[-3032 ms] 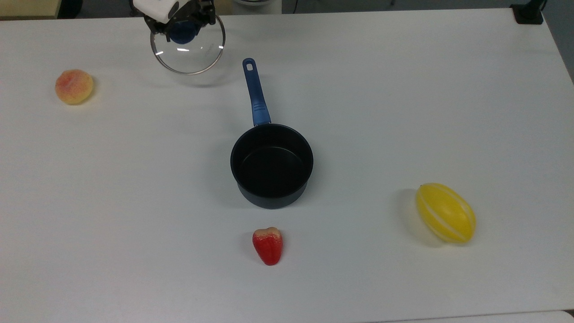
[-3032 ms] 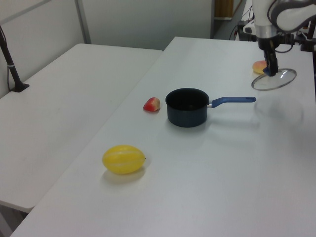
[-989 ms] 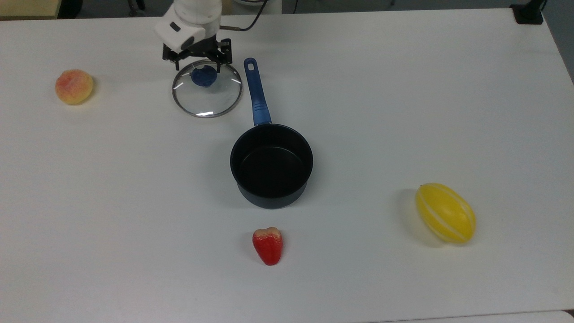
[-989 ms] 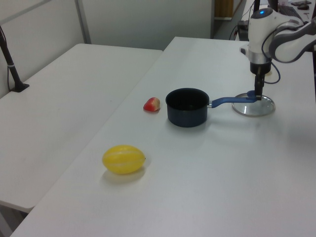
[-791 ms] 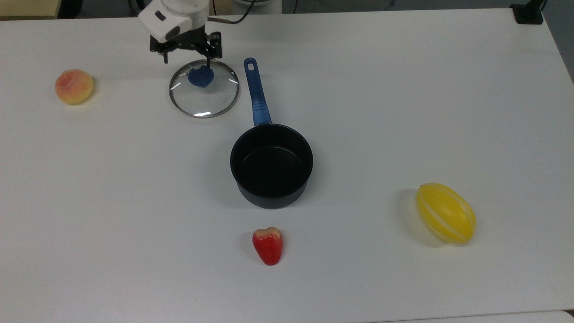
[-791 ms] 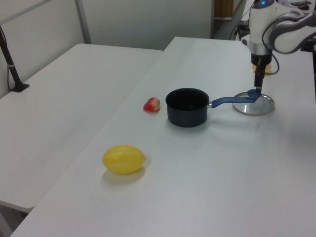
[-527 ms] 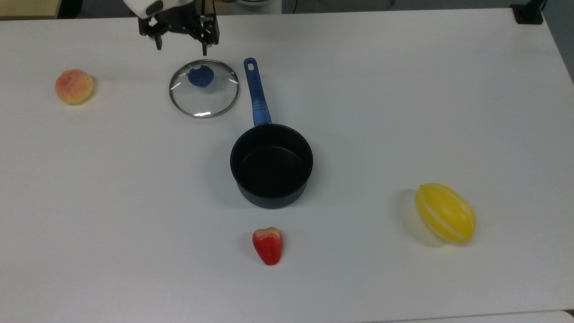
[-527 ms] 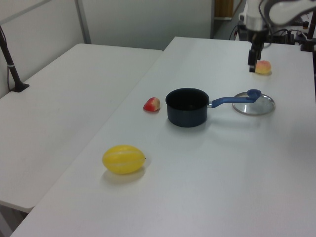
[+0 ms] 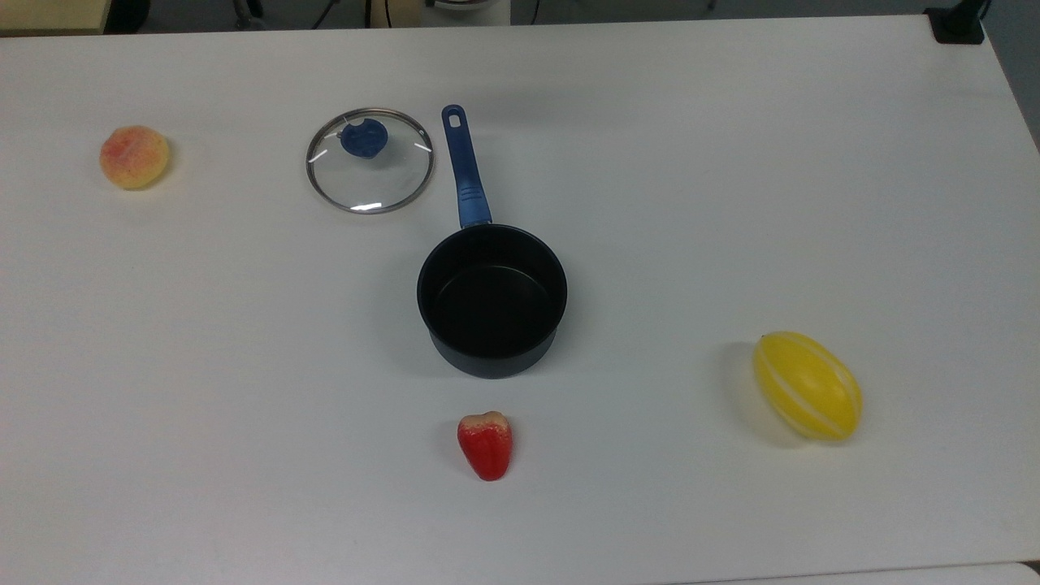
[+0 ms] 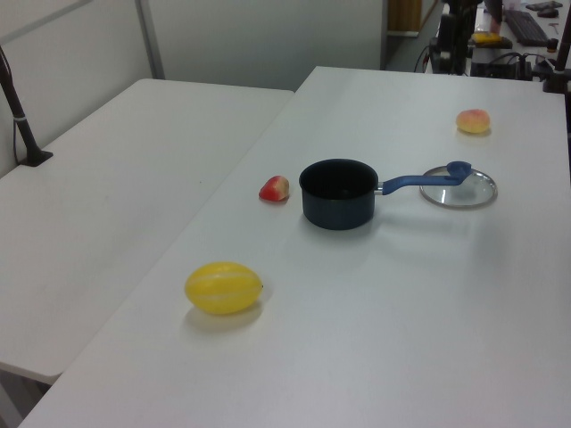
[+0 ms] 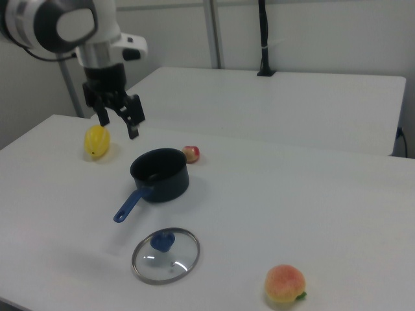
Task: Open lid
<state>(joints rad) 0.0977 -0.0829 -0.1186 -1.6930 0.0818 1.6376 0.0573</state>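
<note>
Taking the dark saucepan (image 9: 492,301) as the landmark and reading the top view from left to right: a peach (image 9: 134,157) lies far off to the saucepan's left and further up the desk (image 9: 731,162), well apart from everything else. Next comes the lid (image 9: 370,160), resting flat on the desk up and to the left of the saucepan, just beside the far end of the pan's long blue handle (image 9: 461,166) but apart from it. Its blue knob (image 9: 363,137) sits on the clear glass, and the thin metal rim rings it. The saucepan itself stands upright and uncovered, its dark inside showing, with the handle pointing up the top view. Just below the saucepan lies a small red fruit (image 9: 486,444), near but not touching. Well off to the saucepan's right and somewhat lower is a yellow melon (image 9: 808,385).

In the right view the claw (image 11: 118,121) hangs in the air above and behind the saucepan (image 11: 159,174), fingers spread and holding nothing, far from the lid (image 11: 166,254), which lies on the desk in front of the pan's handle.
</note>
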